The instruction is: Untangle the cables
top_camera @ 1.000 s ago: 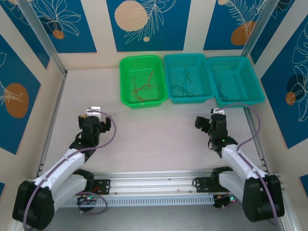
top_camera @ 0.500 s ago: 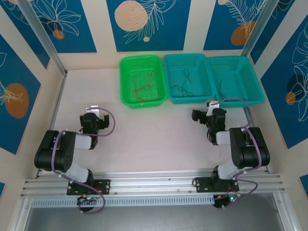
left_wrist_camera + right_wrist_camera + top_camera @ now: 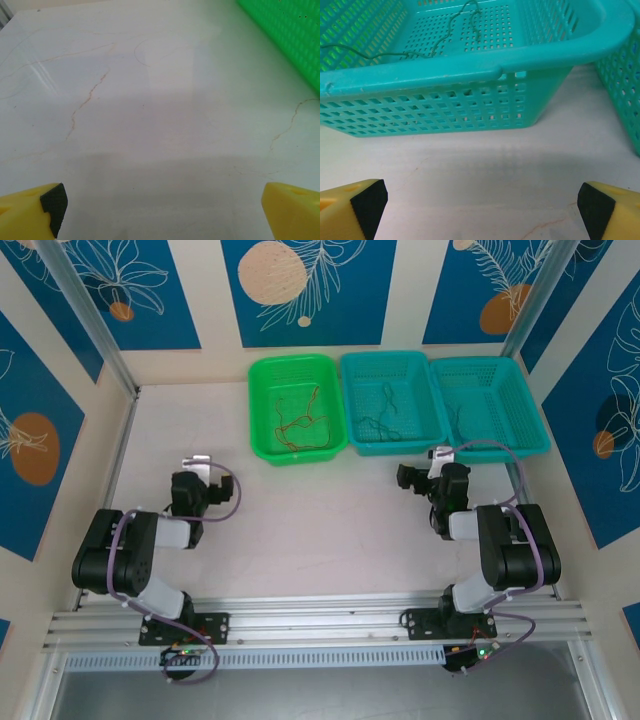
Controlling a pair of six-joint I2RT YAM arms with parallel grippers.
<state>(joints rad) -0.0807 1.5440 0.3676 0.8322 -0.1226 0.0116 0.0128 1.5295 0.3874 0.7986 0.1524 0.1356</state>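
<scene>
Red-orange cables (image 3: 300,424) lie in the green basket (image 3: 300,454). Dark green cables (image 3: 384,412) lie in the middle teal basket (image 3: 395,447), and a blue-grey cable (image 3: 462,421) lies in the right teal basket (image 3: 496,452). My left gripper (image 3: 200,468) is low over bare table, open and empty (image 3: 162,210), with the green basket's wall (image 3: 287,37) at its far right. My right gripper (image 3: 422,467) is open and empty (image 3: 482,205), just short of the middle teal basket's near wall (image 3: 470,102). A thin green cable (image 3: 445,32) shows inside it.
The three baskets stand side by side at the back of the pale marbled table (image 3: 320,510). The right teal basket's wall (image 3: 626,85) is at the right edge of the right wrist view. Metal frame posts (image 3: 100,340) flank the workspace.
Both arms' elbows have swung forward over the table's front edge, while the grippers stayed nearly in place. In the last half second the left gripper turned slightly; the cables have not moved.
</scene>
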